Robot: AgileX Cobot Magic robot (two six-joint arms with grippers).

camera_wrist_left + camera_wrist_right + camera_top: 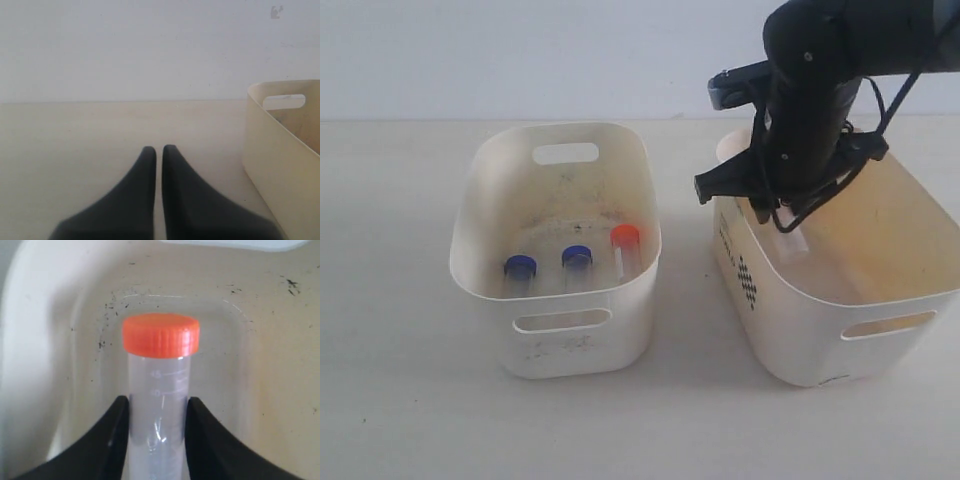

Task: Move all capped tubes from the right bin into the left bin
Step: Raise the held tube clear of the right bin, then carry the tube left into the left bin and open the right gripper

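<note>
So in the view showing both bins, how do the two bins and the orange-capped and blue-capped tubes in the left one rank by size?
1. right bin and left bin: nearly alike; the right looks slightly bigger, perhaps only nearer the camera.
2. orange-capped tube and the two blue-capped tubes: alike, far smaller.

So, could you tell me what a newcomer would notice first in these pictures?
Probably the orange-capped tube clamped between the right arm's black jaws, over the floor of the printed bin on the right. Then the plain bin on the left, where two blue-capped tubes and another orange-capped one sit caps up along its front wall.
</note>
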